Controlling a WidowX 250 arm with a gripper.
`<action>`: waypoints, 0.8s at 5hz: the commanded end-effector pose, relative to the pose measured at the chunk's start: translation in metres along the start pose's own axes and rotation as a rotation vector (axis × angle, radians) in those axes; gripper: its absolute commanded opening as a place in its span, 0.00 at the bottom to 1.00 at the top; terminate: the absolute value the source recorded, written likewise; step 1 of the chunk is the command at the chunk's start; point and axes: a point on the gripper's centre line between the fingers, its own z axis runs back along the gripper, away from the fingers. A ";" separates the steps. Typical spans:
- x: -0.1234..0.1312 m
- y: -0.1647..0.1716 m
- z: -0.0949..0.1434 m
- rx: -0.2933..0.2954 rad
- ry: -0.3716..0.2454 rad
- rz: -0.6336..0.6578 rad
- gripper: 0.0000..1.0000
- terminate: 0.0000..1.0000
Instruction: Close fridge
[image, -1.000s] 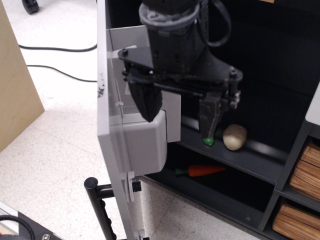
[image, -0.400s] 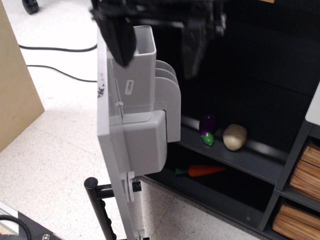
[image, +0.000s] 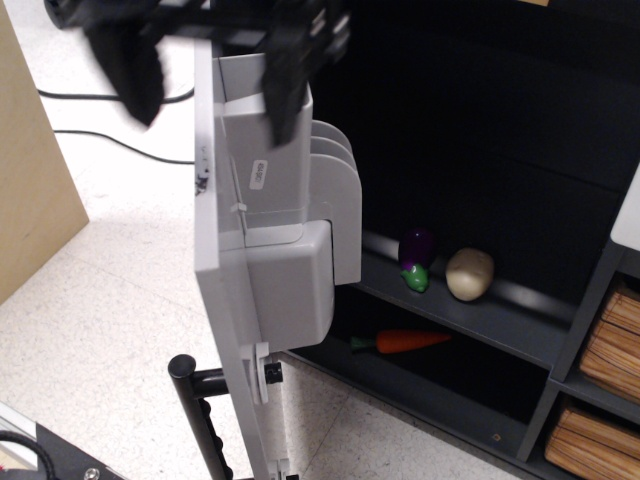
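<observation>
Gripper (image: 205, 75): at 11 o'clock, blurred, 2 black fingers spread wide, straddling the door's top edge, grasping nothing.
Fridge (image: 225, 300): door swung open, edge-on (black handle (image: 205, 420) at 7 o'clock); dark interior to 3 o'clock.
Shelves: purple eggplant (image: 417, 258) beside beige potato (image: 470, 273); carrot (image: 405, 341) below.
Floor (image: 110, 260): speckled white tile, black cables (image: 110, 97) at 10 o'clock.
Room: wooden panel (image: 30, 190) at 9 o'clock.

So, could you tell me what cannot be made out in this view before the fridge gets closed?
- Gripper: motion-blurred and cut off by the top edge; whether it touches the fridge door is unclear.
- Door's outer face: turned away, seen edge-on.
- Black handle: cut off by the bottom edge.
- Upper interior: lost in darkness.
</observation>
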 end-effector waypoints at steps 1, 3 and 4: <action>-0.001 0.007 -0.024 -0.090 -0.007 0.070 1.00 0.00; 0.018 -0.019 -0.025 -0.238 -0.044 0.126 1.00 0.00; 0.029 -0.037 -0.036 -0.245 -0.041 0.132 1.00 0.00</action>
